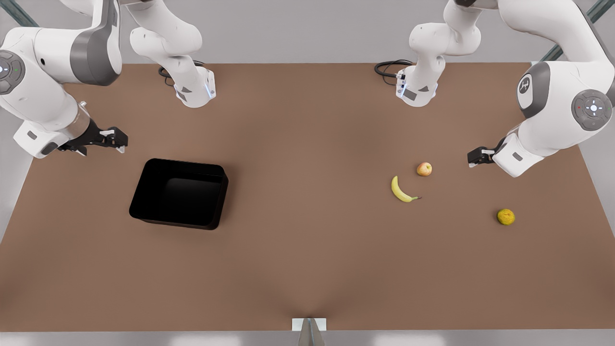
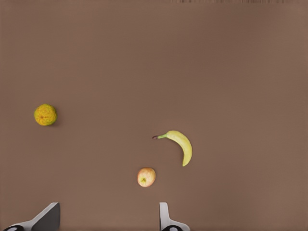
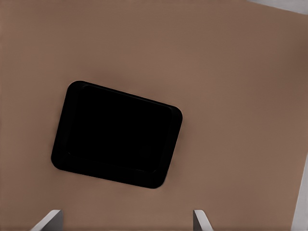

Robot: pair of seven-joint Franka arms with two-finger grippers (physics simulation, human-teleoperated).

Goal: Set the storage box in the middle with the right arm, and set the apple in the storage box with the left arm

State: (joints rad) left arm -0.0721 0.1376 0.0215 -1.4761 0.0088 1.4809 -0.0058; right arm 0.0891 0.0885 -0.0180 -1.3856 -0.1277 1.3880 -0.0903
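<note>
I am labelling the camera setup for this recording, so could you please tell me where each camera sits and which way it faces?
Front view: high, opposite the arms, looking down on the table; both arms show, left gripper on its right, right gripper on its left.
Left wrist view: looks down at the apple, banana and citrus; its open fingertips show.
Right wrist view: looks down at the storage box; its open fingertips show.
Shared: the front view also shows the fruits and the box.

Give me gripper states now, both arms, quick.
Left gripper: fingers open, empty, up off the table near the apple.
Right gripper: fingers open, empty, up beside the storage box.
</note>
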